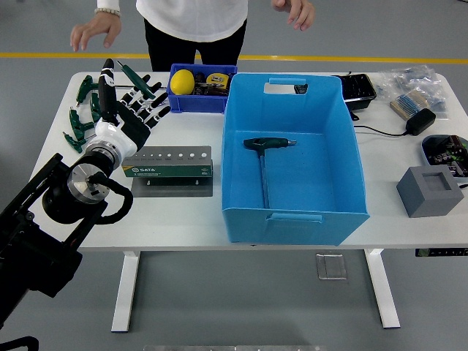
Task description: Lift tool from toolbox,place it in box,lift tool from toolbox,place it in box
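One T-handle tool (265, 157) is already lying in the big blue box (292, 208) near the middle of the table (219, 230), so by my read we're on the second pickup. The left hand (131, 113) hangs over the table's left end with its fingers fanned out, and a green-handled tool (136, 79) seems to be pinched between them, though I honestly can't tell how firm that grip is. If it's really held, the way to do this well is to carry it high enough to clear the box's left wall, go in over the open middle, and let go low so it doesn't bounce onto the first tool.

The toolbox holder (170, 162), a grey stand with a green strip, sits just left of the box and looks empty of tools from here. More green T-handles (82, 117) lie by the left edge, partly hidden behind the hand.

Hard to make out: the right arm isn't in view at all. The person's hands (95, 31) hover beyond the far edge, touching nothing. The small blue bin (191, 93) at the far edge holds a yellow thing and clutter I can't identify.
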`<state>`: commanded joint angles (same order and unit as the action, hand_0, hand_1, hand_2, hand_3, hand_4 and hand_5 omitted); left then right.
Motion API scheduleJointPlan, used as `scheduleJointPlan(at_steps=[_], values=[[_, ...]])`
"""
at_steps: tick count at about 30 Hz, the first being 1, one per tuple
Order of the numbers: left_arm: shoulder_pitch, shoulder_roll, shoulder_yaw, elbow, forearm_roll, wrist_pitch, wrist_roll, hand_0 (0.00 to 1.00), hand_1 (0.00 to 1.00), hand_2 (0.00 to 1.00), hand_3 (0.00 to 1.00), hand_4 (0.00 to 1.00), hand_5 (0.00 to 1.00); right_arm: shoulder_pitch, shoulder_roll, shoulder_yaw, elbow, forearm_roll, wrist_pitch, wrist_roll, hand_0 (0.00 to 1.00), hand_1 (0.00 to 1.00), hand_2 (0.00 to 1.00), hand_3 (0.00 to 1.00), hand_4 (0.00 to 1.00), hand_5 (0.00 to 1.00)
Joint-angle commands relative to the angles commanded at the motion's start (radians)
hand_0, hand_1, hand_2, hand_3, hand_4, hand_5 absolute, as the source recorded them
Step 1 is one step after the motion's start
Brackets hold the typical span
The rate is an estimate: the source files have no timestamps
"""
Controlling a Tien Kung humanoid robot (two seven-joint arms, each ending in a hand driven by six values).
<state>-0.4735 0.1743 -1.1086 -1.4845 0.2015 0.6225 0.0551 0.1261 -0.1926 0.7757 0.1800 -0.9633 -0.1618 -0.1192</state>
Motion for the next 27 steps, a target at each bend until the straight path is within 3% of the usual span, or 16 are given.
scheduleJointPlan(at_steps=[3,4,14,20,27], values=[[-0.018,0.004,0.016,-0.034,-0.019,0.012,-0.010,0.280,0.452,0.530,0.534,0.931,0.905,0.001,-0.001,0.000,0.000,0.001,0.000,0.001,0.586,0.542,0.631,0.584,0.796,0.833],[-0.024,0.004,0.021,-0.041,-0.024,0.013,-0.013,0.253,0.377,0.449,0.456,0.932,0.887,0.001,-0.001,0.000,0.000,0.001,0.000,0.001,0.586,0.542,0.631,0.584,0.796,0.833],[-0.123,-0.020,0.139,-0.083,-0.071,0.003,-0.009,0.252,0.353,0.432,0.455,0.934,0.897,0.005,-0.006,-0.010,0.000,0.005,0.000,0.002,0.586,0.542,0.631,0.584,0.796,0.832],[-0.191,-0.074,0.240,-0.056,-0.088,-0.016,0.009,0.252,0.345,0.431,0.448,0.926,0.917,0.011,-0.012,-0.019,0.000,0.003,0.001,0.002,0.587,0.542,0.630,0.584,0.797,0.833],[-0.267,-0.140,0.382,0.033,-0.105,-0.090,0.069,0.252,0.346,0.426,0.451,0.918,0.941,0.016,-0.018,-0.024,0.000,-0.001,0.002,0.002,0.587,0.542,0.630,0.584,0.797,0.830]])
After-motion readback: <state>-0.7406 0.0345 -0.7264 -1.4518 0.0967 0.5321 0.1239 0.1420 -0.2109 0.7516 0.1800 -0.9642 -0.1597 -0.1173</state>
